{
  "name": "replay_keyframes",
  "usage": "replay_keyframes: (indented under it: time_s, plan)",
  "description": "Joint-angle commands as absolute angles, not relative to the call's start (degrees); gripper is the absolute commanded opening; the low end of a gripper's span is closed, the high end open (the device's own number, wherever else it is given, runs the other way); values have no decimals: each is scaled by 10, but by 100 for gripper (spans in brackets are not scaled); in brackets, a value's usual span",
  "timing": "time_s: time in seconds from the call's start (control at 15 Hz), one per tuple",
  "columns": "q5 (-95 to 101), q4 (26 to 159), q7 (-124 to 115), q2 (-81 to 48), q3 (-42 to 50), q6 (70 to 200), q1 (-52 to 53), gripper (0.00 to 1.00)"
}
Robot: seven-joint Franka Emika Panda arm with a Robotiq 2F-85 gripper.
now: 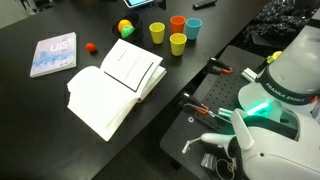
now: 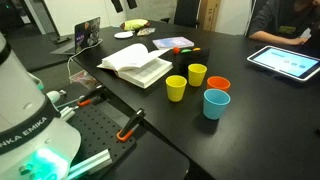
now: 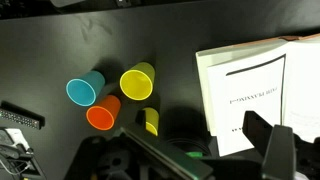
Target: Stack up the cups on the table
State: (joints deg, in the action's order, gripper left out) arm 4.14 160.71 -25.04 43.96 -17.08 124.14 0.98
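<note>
Four cups stand close together on the black table: a yellow cup, an orange cup, a light blue cup and a second yellow cup. All are upright, separate and unstacked. They also show in an exterior view as yellow, yellow, orange and blue. In the wrist view I see blue, orange, yellow and a partly hidden yellow. My gripper hangs high above the table, open and empty, far from the cups.
An open white book lies next to the cups. A closed blue book, a yellow-green ball and a small red object lie further along the table. Orange-handled tools lie on the base plate. A tablet lies at the far edge.
</note>
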Motion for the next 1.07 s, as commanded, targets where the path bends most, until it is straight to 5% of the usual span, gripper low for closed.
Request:
replay_keyframes:
  time_s: [0.0,1.0]
  plan:
    - [44,1606,-252,438,-167,1239,13,100]
    - [107,1588,-257,292,-116,1365,-83,100]
